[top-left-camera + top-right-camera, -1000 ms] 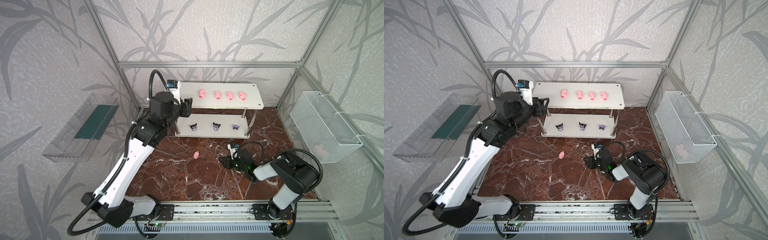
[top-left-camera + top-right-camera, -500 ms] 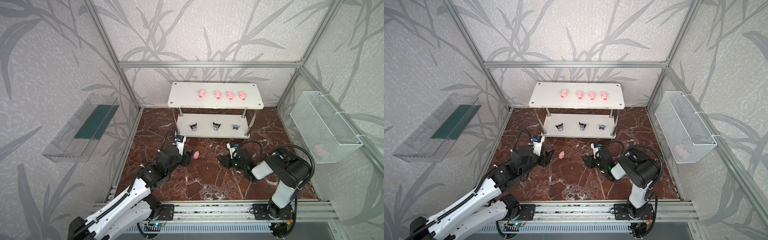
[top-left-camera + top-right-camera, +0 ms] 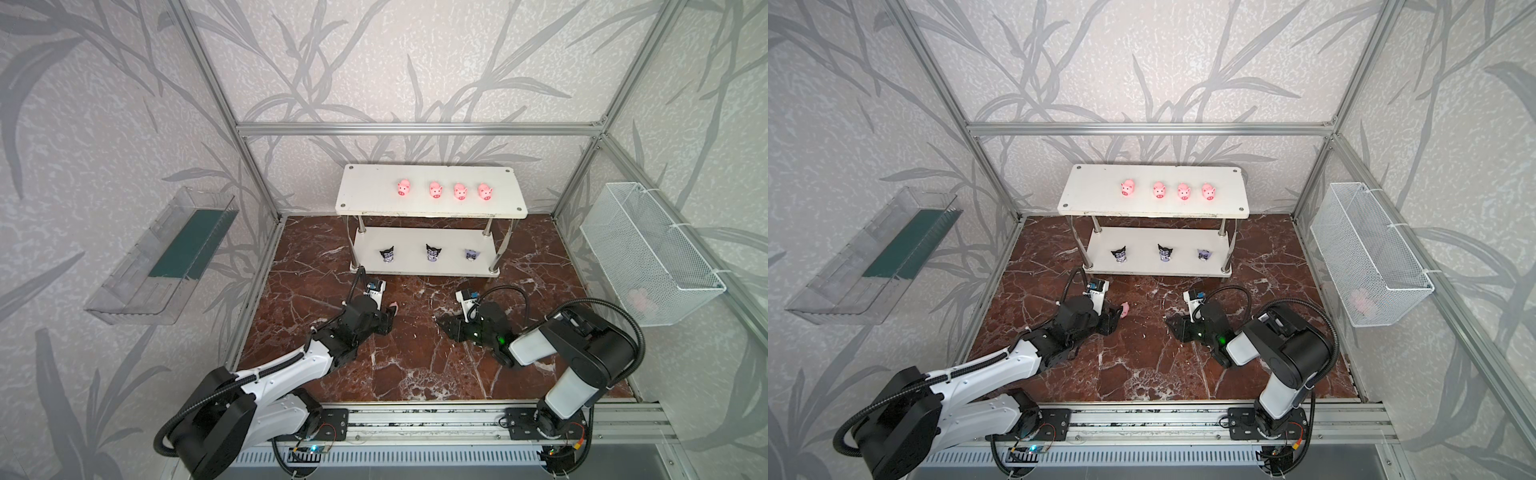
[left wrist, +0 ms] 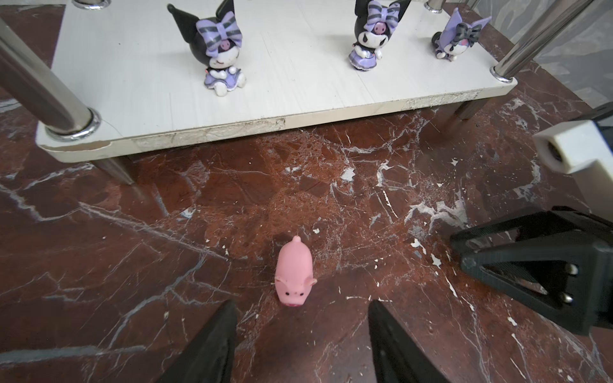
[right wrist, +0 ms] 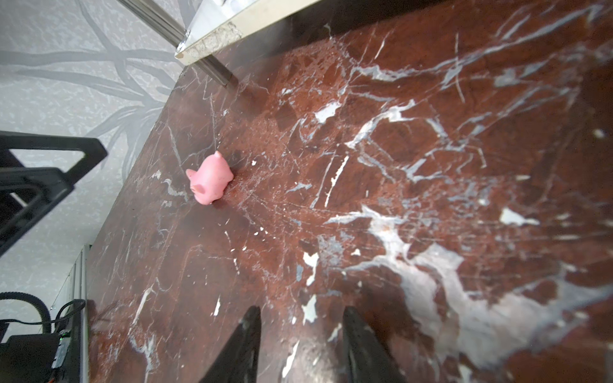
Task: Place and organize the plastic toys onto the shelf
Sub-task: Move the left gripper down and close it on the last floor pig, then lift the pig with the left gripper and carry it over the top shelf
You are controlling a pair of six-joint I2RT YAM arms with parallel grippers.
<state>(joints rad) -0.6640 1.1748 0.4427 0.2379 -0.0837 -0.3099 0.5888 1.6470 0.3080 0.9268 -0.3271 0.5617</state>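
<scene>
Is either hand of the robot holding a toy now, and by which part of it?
Nothing is held. The left hand is open just short of the pink pig; the right hand is open and empty.

1. Left arm (image 3: 291, 370) stretches low from the near left base toward the far middle, wrist nearly level
2. Left gripper (image 4: 300, 306) points far, jaws apart, nothing between them
3. Right arm (image 3: 536, 347) folds at the elbow, forearm reaching low to the left
4. Right gripper (image 5: 301, 311) points left, well apart from the other gripper, jaws parted narrowly and empty
</scene>
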